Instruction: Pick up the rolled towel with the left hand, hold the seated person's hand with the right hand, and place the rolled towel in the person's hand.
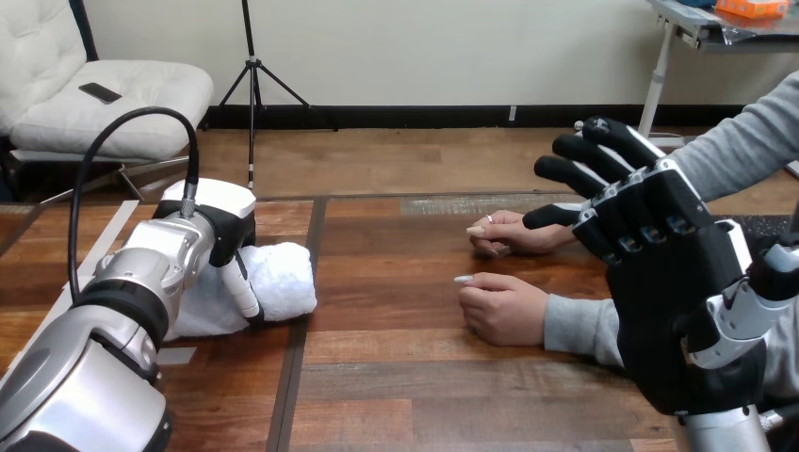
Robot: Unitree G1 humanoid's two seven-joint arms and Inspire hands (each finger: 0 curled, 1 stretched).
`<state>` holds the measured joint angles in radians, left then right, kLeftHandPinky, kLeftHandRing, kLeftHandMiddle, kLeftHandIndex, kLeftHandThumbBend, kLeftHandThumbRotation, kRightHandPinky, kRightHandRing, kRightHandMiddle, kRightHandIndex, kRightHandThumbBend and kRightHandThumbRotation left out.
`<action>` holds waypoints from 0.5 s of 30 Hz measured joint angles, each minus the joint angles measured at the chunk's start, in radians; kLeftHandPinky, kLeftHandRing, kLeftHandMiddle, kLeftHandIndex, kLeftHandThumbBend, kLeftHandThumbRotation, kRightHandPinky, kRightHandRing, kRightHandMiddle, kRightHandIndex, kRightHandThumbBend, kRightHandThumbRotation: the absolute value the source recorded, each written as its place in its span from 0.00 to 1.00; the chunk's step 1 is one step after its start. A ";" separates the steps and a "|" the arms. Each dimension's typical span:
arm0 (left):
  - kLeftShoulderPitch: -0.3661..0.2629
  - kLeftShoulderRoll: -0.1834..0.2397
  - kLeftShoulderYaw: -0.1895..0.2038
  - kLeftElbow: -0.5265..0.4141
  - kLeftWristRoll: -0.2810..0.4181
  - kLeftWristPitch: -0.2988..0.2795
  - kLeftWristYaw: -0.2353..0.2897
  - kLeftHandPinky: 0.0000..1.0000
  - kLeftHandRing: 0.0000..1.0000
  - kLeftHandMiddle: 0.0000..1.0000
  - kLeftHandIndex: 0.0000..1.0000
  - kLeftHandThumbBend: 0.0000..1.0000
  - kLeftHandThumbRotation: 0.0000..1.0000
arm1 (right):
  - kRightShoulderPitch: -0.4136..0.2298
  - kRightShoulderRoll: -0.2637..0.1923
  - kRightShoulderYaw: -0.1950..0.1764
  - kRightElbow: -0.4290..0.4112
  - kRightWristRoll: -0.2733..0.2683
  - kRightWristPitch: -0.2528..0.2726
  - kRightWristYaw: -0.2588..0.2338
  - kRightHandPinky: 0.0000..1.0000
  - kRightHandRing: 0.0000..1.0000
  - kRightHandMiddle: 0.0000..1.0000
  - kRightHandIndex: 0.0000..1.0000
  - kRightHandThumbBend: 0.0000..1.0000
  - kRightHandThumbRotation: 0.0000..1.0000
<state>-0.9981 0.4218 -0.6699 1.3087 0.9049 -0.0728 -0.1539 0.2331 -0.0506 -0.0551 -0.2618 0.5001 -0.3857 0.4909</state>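
White rolled towel (283, 278) lies on the wooden table (405, 377) at the left of the frame. My left hand (215, 212) sits on top of it; I cannot tell whether it is gripping. At the right of the frame my right hand (678, 301) is raised and released, fingers spread, holding nothing. At centre right, the person's upper hand (513, 233) and the person's lower hand (504, 308) rest on the table, well apart from the towel.

The white rolled towel (283, 281) lies on the table (396, 377), well apart from the person's nearer hand (504, 307).
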 measured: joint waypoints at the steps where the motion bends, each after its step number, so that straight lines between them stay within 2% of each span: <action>1: 0.000 0.000 0.000 0.000 -0.002 0.000 0.000 0.58 0.80 0.83 0.80 0.99 0.36 | 0.000 0.000 0.000 -0.003 0.001 0.000 0.000 0.58 0.77 0.79 0.78 0.94 1.00; 15: 0.000 0.000 0.025 0.006 -0.054 0.006 -0.025 0.65 0.84 0.87 0.84 1.00 0.36 | 0.000 -0.004 0.000 -0.017 0.004 0.006 -0.001 0.57 0.76 0.78 0.78 0.94 1.00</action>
<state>-0.9982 0.4218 -0.6446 1.3143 0.8505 -0.0664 -0.1784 0.2332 -0.0549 -0.0553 -0.2785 0.5040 -0.3800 0.4895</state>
